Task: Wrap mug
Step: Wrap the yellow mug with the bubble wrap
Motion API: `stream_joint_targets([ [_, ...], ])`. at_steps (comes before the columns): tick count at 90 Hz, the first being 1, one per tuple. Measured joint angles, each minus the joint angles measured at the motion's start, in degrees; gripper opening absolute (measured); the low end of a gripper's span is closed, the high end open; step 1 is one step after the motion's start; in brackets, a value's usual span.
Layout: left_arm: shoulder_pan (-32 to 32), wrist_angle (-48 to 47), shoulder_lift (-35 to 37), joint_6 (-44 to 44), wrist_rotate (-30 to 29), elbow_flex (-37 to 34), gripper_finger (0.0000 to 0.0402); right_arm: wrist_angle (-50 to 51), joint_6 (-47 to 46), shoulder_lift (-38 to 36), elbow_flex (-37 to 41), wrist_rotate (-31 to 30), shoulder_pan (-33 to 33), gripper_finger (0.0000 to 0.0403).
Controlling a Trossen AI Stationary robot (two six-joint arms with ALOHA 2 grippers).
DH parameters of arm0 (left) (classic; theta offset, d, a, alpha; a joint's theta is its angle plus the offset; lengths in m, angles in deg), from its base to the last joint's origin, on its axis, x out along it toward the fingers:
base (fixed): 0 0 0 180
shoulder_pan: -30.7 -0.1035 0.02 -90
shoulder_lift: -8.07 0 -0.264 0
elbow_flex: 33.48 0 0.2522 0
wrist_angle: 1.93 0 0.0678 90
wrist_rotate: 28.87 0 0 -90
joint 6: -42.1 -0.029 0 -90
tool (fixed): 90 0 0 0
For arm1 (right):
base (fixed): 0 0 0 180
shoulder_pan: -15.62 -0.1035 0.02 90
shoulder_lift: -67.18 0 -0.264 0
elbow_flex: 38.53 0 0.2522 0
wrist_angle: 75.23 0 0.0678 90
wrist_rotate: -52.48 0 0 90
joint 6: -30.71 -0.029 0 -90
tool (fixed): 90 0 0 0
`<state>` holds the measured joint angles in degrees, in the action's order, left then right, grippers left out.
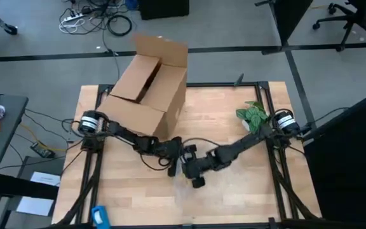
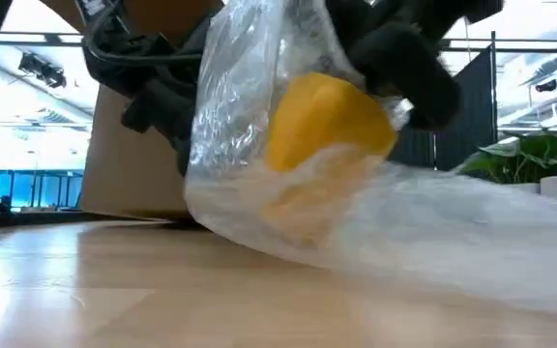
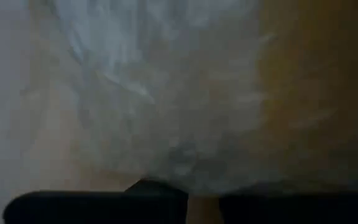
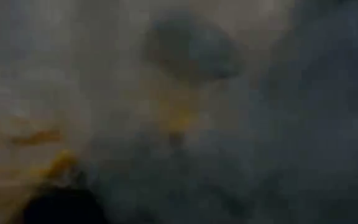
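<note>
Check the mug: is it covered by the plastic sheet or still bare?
Covered. In the low view the yellow mug shows through the crinkly clear plastic sheet draped over and around it, lifted above the table.

Mug (image 2: 329,121) is sitting inside plastic sheet (image 2: 259,145), lifted above table (image 2: 162,290). Cardboard box (image 1: 148,89) is standing behind; plant (image 1: 253,114) is sitting at right.

No text, label, brand, number or sign is legible in any view.
</note>
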<state>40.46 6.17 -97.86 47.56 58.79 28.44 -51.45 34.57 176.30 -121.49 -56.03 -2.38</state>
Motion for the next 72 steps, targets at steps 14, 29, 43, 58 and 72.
stream_joint_targets([
  [14, 1.0, -4.5, 8.3, 1.0, -5.9, -5.2, 0.0048, 0.3, 3.1, 0.3, 0.0, 2.5, 2.4, 0.0001],
  [29, 1.6, -6.7, 14.0, 2.5, -9.7, -9.2, 0.0048, -0.3, 7.3, 0.4, 0.1, 2.8, 3.5, 0.0],
  [43, 3.7, -14.0, 17.6, 6.7, -10.8, -10.4, 0.0048, 5.0, 10.7, 0.5, -2.9, 4.0, 3.6, 0.0],
  [58, 8.8, -21.3, 20.5, 11.0, -17.8, -10.4, 0.0048, 7.1, 12.2, 0.6, -5.4, 6.0, 3.1, 0.0],
  [72, 12.5, -27.8, 21.3, 14.8, -22.0, -10.4, 0.0048, 5.5, 13.6, 0.6, -5.6, 11.2, 2.2, 0.0],
])
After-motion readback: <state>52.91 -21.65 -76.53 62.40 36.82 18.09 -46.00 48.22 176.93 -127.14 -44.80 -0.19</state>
